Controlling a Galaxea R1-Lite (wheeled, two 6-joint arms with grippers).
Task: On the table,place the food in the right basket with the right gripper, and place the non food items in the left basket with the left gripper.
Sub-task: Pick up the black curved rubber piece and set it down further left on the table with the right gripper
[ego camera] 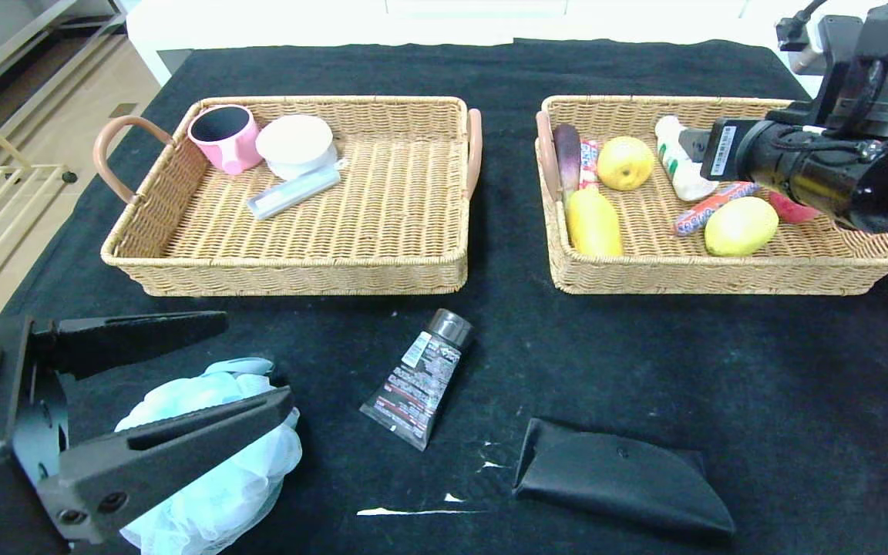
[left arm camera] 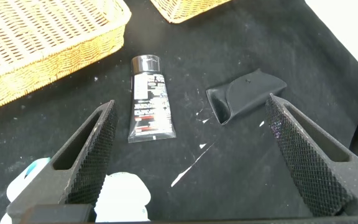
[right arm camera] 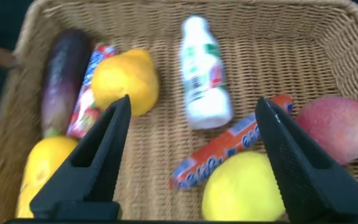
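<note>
My left gripper (ego camera: 251, 362) sits low at the near left of the head view, just in front of the torso. Its two dark fingers (ego camera: 143, 331) point forward and toward the centre, spread wide, with nothing between them. My left wrist view confirms this: the textured pads (left arm camera: 101, 140) stand well apart, empty.

My right arm reaches forward at the far right, the wrist body dark and cylindrical, angled down and inward. My right gripper (right arm camera: 188, 130) shows best in its own wrist view: fingers parted, open gap between them, nothing clamped.
</note>
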